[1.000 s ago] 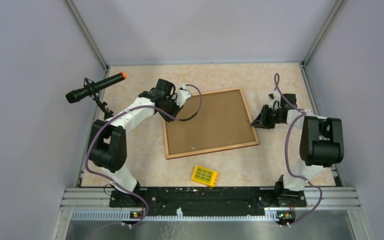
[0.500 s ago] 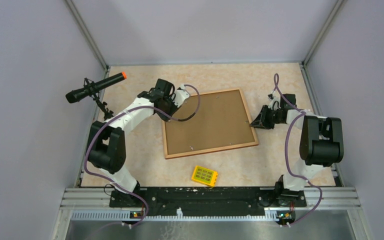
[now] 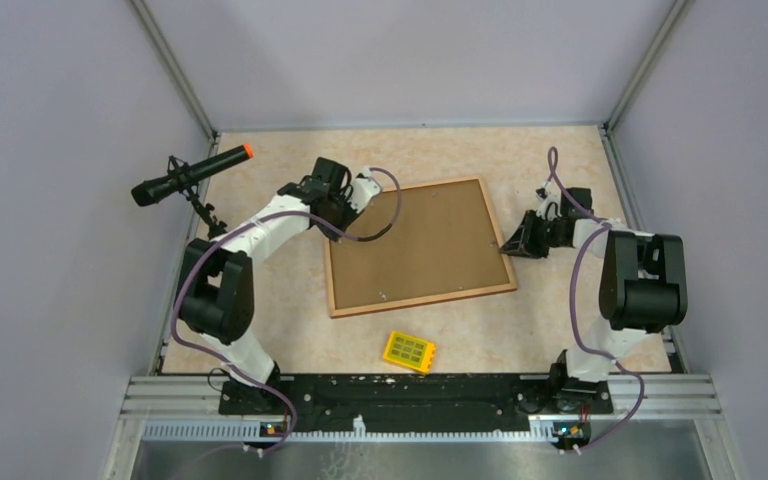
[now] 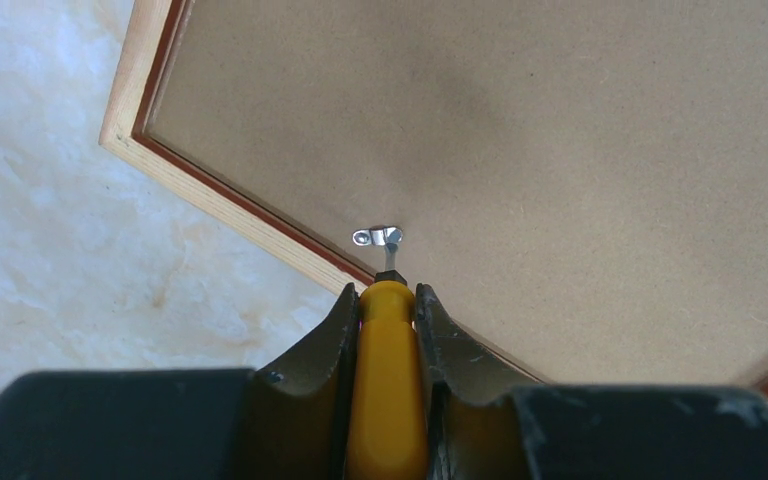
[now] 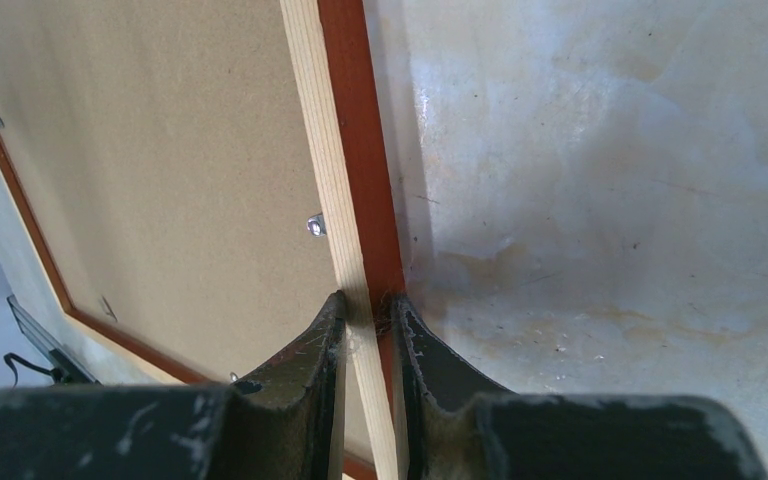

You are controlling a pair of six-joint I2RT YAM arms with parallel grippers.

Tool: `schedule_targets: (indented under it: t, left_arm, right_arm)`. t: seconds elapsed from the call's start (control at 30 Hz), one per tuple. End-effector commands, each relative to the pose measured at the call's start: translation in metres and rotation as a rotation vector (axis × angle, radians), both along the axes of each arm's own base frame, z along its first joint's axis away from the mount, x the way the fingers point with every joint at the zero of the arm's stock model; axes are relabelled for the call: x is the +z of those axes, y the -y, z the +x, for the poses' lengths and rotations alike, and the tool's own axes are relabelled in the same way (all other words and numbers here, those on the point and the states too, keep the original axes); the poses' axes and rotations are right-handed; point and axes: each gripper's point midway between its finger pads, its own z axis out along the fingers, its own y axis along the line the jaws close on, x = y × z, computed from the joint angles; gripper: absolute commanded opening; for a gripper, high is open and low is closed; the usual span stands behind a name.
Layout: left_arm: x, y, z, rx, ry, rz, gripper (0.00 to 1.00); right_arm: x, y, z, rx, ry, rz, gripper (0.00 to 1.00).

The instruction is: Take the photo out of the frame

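Observation:
The frame lies face down on the table, its brown fibreboard back up, so the photo is hidden under it. My left gripper is at the frame's far left edge, shut on a yellow-handled screwdriver. The screwdriver's tip touches a small metal clip on the backing by the light wood rim. My right gripper is shut on the frame's right rim, one finger on the inner side and one on the outer side of the rim.
A small yellow block lies near the front, below the frame. A black microphone with an orange tip stands on a stand at the left. Another metal clip sits near the right rim. Walls enclose the table on three sides.

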Motion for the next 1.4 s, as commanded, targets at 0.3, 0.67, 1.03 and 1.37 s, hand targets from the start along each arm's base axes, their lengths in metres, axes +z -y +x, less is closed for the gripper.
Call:
schedule_targets:
  t: [0.3, 0.67, 1.03, 1.37]
  left_arm:
    - [0.011, 0.010, 0.027, 0.028, 0.096, -0.039, 0.00]
    - [0.042, 0.020, 0.013, -0.002, 0.084, -0.118, 0.00]
    - [0.062, 0.041, -0.011, -0.067, 0.035, -0.258, 0.00]
    - [0.062, 0.044, -0.020, -0.080, 0.013, -0.279, 0.00]
  right_arm:
    - [-0.007, -0.008, -0.006, 0.029, -0.037, 0.031, 0.00]
    - [0.026, 0.004, 0.000, 0.147, 0.095, -0.075, 0.45]
    - [0.107, -0.001, 0.084, 0.452, 0.490, -0.336, 0.90]
    - [0.111, -0.066, 0.153, 0.754, 0.676, -0.407, 0.90]
